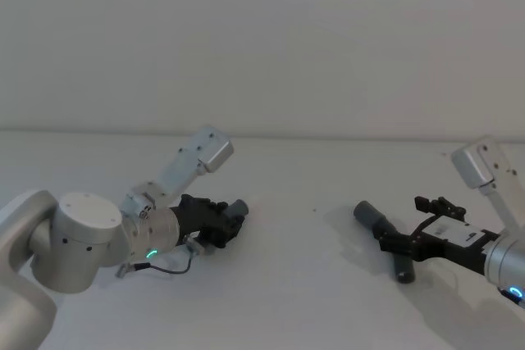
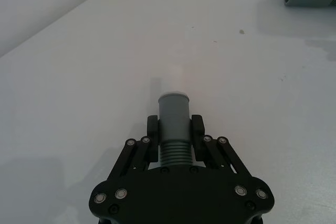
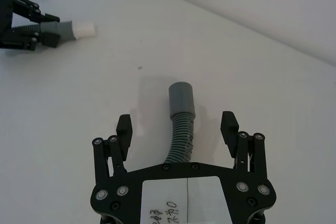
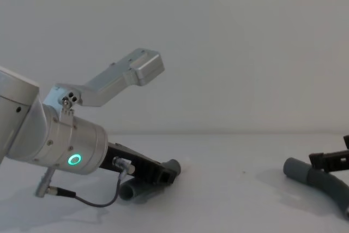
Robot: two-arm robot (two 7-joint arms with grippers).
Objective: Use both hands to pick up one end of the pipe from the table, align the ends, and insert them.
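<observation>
Head view: on the white table (image 1: 295,301), the left claw (image 1: 232,219) sits low at about 8 o'clock. It is closed on the left hose piece (image 1: 239,206), whose cuff pokes out toward 2 o'clock. At about 4 o'clock the right claw (image 1: 402,225) is spread open over the right hose piece (image 1: 369,215), which lies on the table with its plain grey cuff toward 10 o'clock. Left wrist view: the fingers (image 2: 197,129) press both sides of the smooth cuff just ahead of the ribbed part. The other piece's open end shows well apart from it. Right wrist view: both fingers stand apart on either side of the ribbed hose, touching neither side. Farther off, the left claw holds its piece with the white tip (image 3: 84,29) sticking out. Chest view: the left arm with its green ring (image 4: 73,160) comes in from 9 o'clock. The held piece's rear end is down near the table, and the right piece rests at 4 o'clock.
</observation>
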